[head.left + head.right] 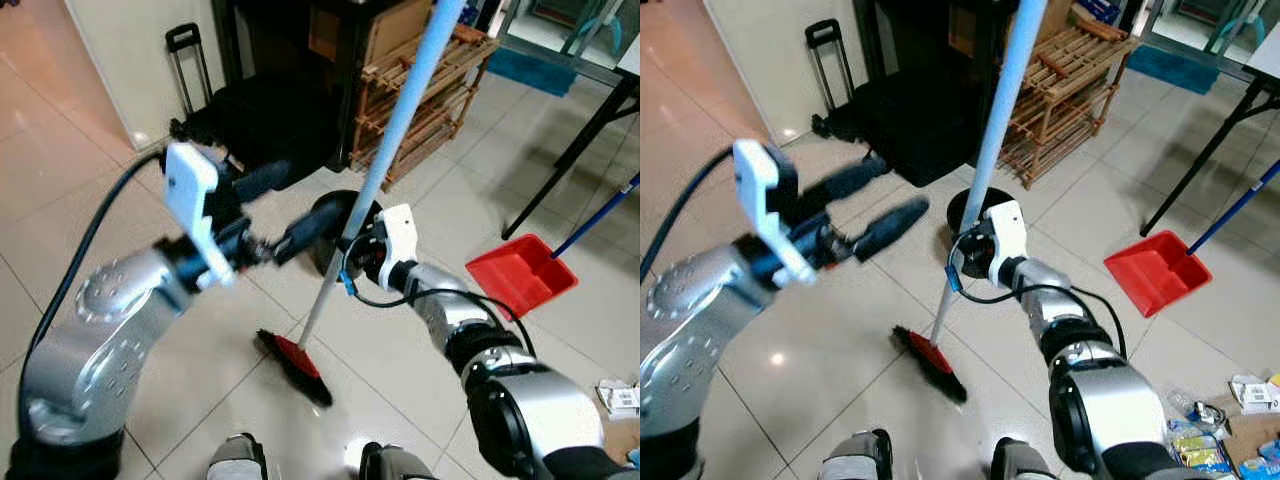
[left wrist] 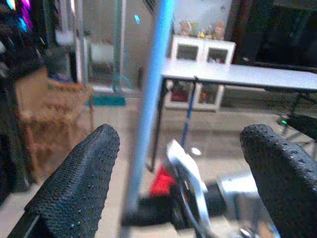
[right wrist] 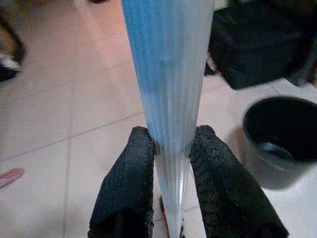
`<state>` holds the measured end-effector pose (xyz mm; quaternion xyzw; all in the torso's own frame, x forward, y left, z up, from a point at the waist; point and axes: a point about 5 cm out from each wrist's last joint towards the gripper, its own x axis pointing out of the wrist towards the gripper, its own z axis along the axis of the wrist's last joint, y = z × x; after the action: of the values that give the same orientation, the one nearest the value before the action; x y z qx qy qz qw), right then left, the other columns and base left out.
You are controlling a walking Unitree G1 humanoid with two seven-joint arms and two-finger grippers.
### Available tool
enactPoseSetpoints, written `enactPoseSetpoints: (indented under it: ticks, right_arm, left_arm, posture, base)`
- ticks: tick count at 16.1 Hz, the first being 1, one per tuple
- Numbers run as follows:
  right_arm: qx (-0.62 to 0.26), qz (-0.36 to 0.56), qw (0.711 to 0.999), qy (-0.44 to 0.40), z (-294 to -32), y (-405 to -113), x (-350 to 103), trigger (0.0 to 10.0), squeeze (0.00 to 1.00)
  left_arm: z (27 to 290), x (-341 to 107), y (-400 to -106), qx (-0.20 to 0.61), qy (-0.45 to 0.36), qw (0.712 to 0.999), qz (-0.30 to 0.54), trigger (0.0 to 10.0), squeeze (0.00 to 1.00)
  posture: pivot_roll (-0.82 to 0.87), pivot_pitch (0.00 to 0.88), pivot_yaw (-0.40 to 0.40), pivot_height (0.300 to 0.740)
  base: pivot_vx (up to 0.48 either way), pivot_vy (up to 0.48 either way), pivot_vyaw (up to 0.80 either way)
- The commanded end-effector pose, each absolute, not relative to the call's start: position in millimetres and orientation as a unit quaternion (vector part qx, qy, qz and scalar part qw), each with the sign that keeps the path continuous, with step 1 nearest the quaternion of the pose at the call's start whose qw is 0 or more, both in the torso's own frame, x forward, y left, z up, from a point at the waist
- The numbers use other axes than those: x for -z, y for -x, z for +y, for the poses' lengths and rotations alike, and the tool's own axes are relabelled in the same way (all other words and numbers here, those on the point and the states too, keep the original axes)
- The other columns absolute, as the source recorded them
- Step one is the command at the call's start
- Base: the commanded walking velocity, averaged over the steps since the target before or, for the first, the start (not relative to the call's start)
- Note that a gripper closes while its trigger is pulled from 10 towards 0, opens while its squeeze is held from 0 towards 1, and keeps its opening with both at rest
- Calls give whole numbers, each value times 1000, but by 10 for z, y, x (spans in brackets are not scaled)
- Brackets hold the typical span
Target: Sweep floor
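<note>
Between the right end effector (image 3: 171, 183) fingers, the broom handle (image 3: 168, 74) is clamped.

Pale blue ribbed broom handle (image 1: 1000, 110), red-and-black broom head (image 1: 930, 362), red dustpan (image 1: 1155, 268), black bucket (image 3: 281, 130), cream glossy floor tiles (image 1: 780, 330)

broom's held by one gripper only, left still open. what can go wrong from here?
1. Only the right gripper clamps the broom handle, low down; the long pole above could lever and slip.
2. The left gripper is open beside the handle; closing off-centre could knock it.
3. The black bin stands close behind; a sweep of the broom head may hit it.
</note>
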<state>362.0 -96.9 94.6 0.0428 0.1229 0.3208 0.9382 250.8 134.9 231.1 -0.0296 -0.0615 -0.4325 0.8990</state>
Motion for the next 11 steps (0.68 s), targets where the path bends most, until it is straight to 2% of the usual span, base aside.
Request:
enactPoseSetpoints:
  ticks: [1, 5, 8, 11]
  right_arm:
    - [-341, 102, 933, -53, -940, -3651, -1044, 10000, 0]
    - [-381, 101, 918, -57, -989, -3634, -1065, 10000, 0]
    - [-438, 99, 892, -63, -987, -3572, -1053, 10000, 0]
    - [-443, 103, 888, -62, -974, -3554, -1027, 10000, 0]
  left_arm:
    - [1350, -2304, -2456, 452, 35, 890, -55, 10000, 0]
    - [1402, -2199, -2343, 487, 58, 871, -19, 10000, 0]
    - [1502, -2150, -2271, 512, 95, 854, -4, 10000, 0]
    - [1527, -2033, -2243, 527, 89, 845, 27, 10000, 0]
  posture:
    - [119, 94, -3, 740]
    - [122, 83, -3, 740]
    - [122, 83, -3, 740]
    - [121, 87, -2, 740]
  base:
    - [0, 0, 0]
    - [0, 0, 0]
    - [0, 0, 0]
    - [0, 0, 0]
